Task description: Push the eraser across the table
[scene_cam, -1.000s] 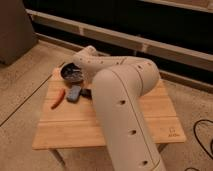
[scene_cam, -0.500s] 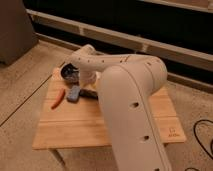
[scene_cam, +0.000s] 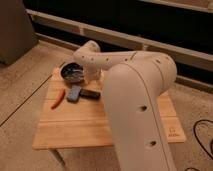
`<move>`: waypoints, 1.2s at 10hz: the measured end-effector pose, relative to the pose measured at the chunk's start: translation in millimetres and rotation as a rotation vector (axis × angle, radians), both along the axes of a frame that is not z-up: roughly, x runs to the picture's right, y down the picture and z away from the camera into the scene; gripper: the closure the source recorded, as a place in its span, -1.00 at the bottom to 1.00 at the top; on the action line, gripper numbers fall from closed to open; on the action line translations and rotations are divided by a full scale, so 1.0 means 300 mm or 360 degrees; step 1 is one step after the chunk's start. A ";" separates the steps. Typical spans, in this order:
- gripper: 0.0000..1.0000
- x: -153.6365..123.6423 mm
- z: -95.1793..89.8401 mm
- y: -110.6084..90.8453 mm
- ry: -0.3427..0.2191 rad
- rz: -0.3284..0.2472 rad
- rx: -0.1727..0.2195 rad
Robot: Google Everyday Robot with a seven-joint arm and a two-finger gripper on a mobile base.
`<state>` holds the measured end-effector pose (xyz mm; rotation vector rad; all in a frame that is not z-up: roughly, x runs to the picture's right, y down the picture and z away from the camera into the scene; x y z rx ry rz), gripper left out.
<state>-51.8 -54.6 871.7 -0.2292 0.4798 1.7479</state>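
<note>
The eraser (scene_cam: 90,93) is a small flat black bar lying on the light wooden table (scene_cam: 75,125), just right of a blue-grey block (scene_cam: 74,93). An orange-red carrot-shaped piece (scene_cam: 58,98) lies left of the block. My big white arm reaches from the lower right over the table's far left part. The gripper (scene_cam: 92,77) is at the arm's far end, just behind the eraser and next to the bowl; its fingers are hidden by the wrist.
A dark round bowl (scene_cam: 72,72) stands at the table's far left corner. The arm (scene_cam: 140,100) covers the table's middle and right. A dark cabinet (scene_cam: 12,27) stands at the left, a long low ledge (scene_cam: 150,40) behind, a black cable (scene_cam: 202,135) on the floor at right.
The arm has shifted slightly to the right and fills more of the view. The eraser, block and carrot piece lie as before.
</note>
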 end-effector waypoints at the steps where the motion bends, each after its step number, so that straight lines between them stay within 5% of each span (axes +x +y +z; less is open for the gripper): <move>1: -0.30 -0.010 0.014 -0.007 -0.0003 -0.0028 0.0002; 7: -0.30 -0.079 0.104 0.136 -0.0066 -0.0053 -0.0164; 12: -0.30 -0.084 0.141 0.161 -0.0084 -0.0069 -0.0217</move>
